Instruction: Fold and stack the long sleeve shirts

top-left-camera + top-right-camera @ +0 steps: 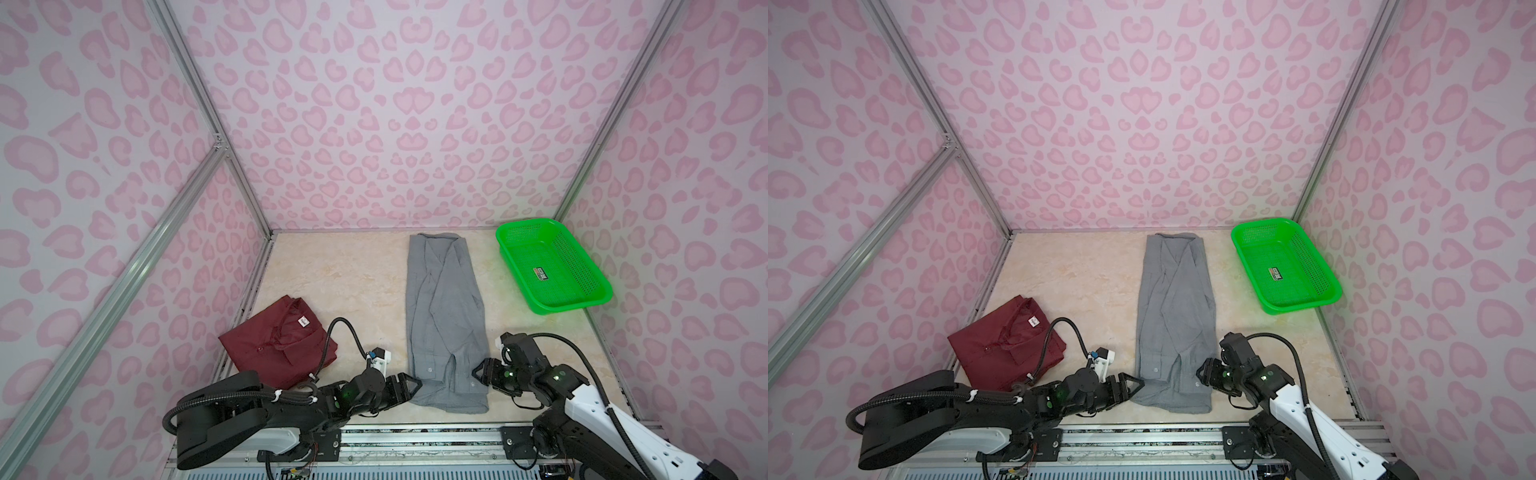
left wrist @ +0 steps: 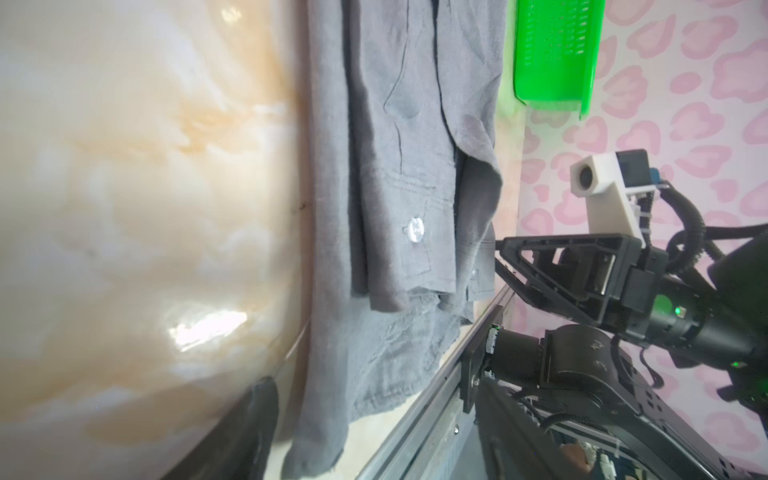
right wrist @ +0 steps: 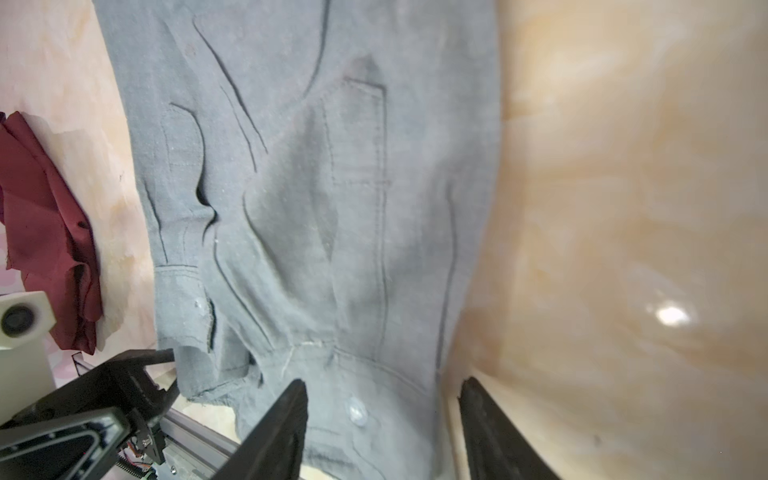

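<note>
Black left end effector (image 1: pixel 417 385), creased grey shirt (image 1: pixel 444 316)

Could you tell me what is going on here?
Two arms are folding shirts. The grey shirt lies as a long strip; the left gripper and right gripper sit at its near corners, the right one open astride the edge. The maroon shirt lies folded at the left. The green basket holds no shirt.

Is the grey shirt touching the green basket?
Apart. Both top views show a strip of bare table between the grey shirt and the green basket.
</note>
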Robot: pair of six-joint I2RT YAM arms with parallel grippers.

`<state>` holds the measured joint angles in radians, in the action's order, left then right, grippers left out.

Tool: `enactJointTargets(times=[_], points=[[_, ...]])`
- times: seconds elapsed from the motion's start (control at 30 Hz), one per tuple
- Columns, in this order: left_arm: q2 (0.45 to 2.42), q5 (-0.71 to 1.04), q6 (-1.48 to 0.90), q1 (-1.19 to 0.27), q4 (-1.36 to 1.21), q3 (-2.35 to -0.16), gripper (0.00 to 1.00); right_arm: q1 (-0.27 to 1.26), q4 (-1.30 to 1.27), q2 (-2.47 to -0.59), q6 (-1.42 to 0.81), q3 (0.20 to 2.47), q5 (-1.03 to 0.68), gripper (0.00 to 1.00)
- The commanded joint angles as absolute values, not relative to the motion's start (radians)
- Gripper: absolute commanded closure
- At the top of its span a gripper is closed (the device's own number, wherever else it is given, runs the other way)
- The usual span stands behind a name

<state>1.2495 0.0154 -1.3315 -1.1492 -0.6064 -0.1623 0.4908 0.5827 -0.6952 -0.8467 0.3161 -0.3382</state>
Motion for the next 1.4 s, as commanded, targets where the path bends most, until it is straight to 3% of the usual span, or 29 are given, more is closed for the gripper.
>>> enactJointTargets(times=[0.0,0.3,0.43,0.53,0.67,0.8,0.87,0.97,1.17,1.27,1.37], points=[[1.232,-0.043,-1.264,-1.144,-0.422,-0.194,0.14,0.483,0.692,-0.600,-0.887,0.291,-0.326,0.39],[1.329,0.065,-1.198,-1.053,-0.354,-0.273,0.10,0.482,0.678,-0.516,-0.981,0.207,-0.374,0.39],[1.436,0.114,-1.176,-1.051,-0.378,-0.352,0.13,0.484,0.651,-0.505,-1.019,0.186,-0.370,0.47],[1.524,0.165,-1.192,-1.053,-0.427,-0.379,0.22,0.495,0.592,-0.496,-1.070,0.146,-0.411,0.54],[1.579,0.175,-1.230,-1.075,-0.465,-0.360,0.33,0.559,0.606,-0.446,-1.108,0.134,-0.372,0.54],[1.601,0.164,-1.274,-1.106,-0.507,-0.336,0.52,0.604,0.563,-0.421,-1.162,0.086,-0.369,0.57],[1.602,0.161,-1.279,-1.115,-0.503,-0.338,0.61,0.607,0.588,-0.402,-1.169,0.085,-0.349,0.64],[1.589,0.150,-1.285,-1.119,-0.508,-0.328,0.70,0.607,0.648,-0.356,-1.153,0.114,-0.315,0.67],[1.595,0.145,-1.281,-1.121,-0.523,-0.333,0.72,0.606,0.641,-0.397,-1.127,0.106,-0.337,0.66],[1.597,0.144,-1.281,-1.124,-0.527,-0.338,0.67,0.606,0.746,-0.396,-1.076,0.167,-0.270,0.58],[1.591,0.139,-1.278,-1.124,-0.507,-0.344,0.61,0.603,0.798,-0.425,-1.036,0.189,-0.247,0.56]])
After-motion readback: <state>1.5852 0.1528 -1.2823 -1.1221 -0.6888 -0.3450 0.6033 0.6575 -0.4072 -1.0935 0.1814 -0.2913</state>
